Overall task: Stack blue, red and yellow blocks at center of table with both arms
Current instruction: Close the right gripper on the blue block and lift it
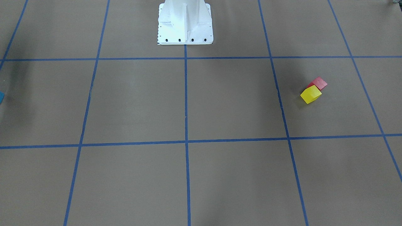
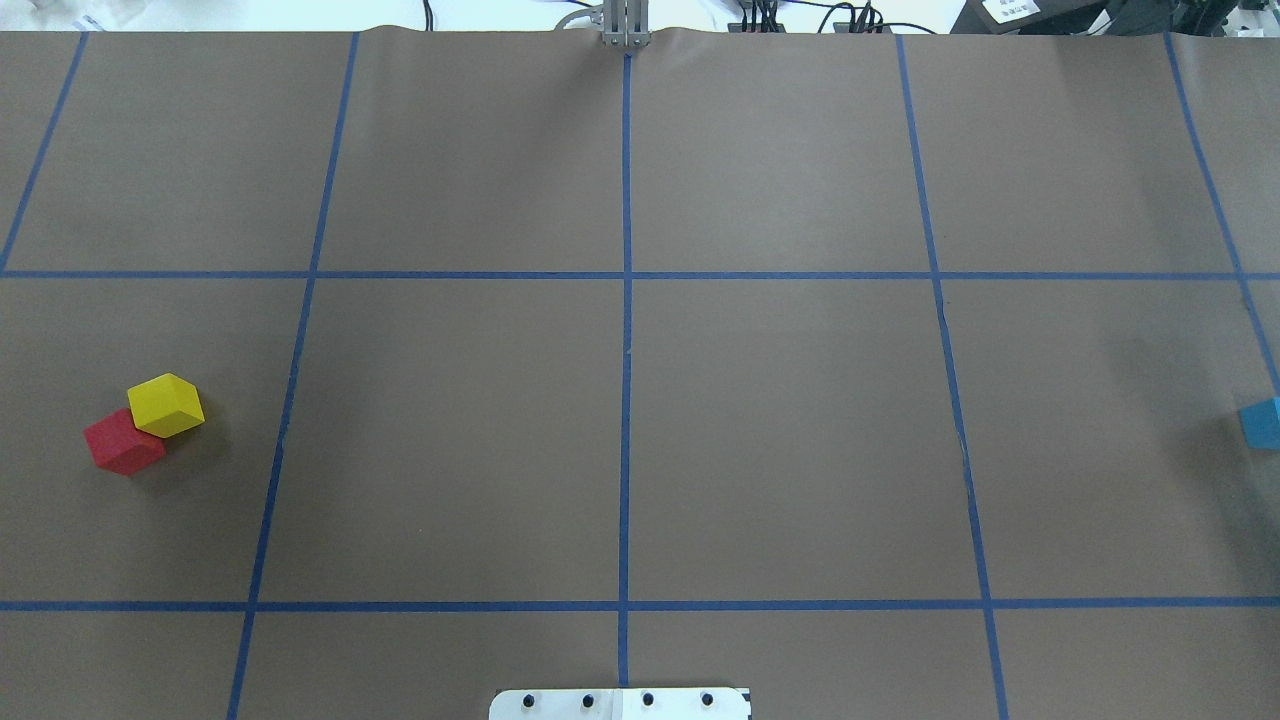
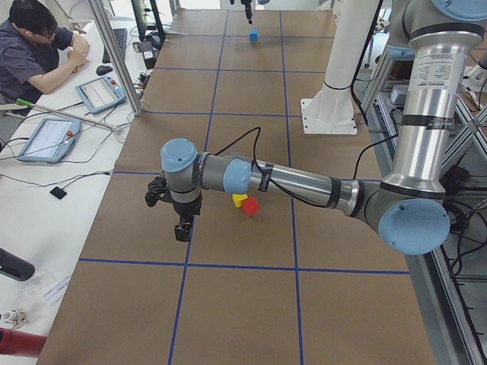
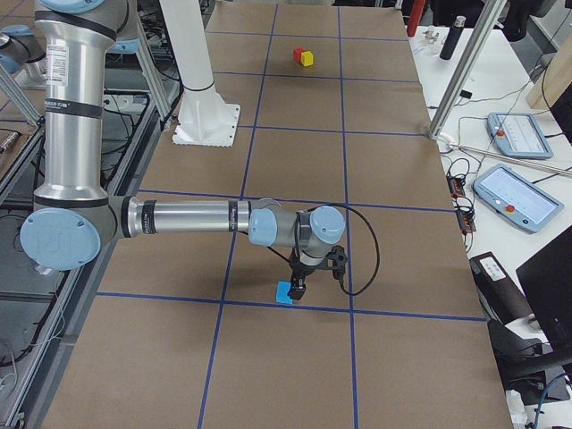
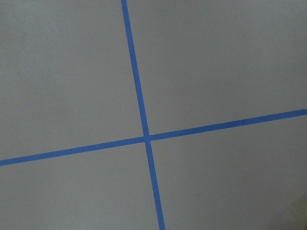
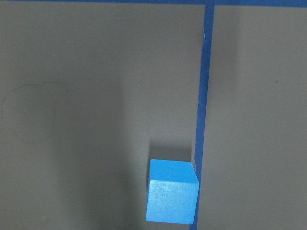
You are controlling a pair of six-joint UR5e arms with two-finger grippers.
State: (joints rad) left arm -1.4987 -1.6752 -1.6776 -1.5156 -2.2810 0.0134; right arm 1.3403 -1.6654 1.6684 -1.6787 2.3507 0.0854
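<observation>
The yellow block (image 2: 166, 405) and the red block (image 2: 122, 443) touch each other on the robot's left side of the table; they also show in the front view, yellow (image 1: 311, 94) and red (image 1: 319, 83). The blue block (image 2: 1262, 423) sits on the robot's right side of the table and fills the lower part of the right wrist view (image 6: 171, 198). My left gripper (image 3: 181, 228) hangs above the table. My right gripper (image 4: 298, 288) hovers right over the blue block (image 4: 285, 293). For both grippers I cannot tell if they are open or shut.
The white robot base (image 1: 185, 22) stands at the table's robot-side edge. Blue tape lines (image 5: 144, 136) divide the brown table into squares. A seated operator (image 3: 30, 46), tablets (image 4: 518, 197) and a metal post (image 3: 114, 57) stand beside the table.
</observation>
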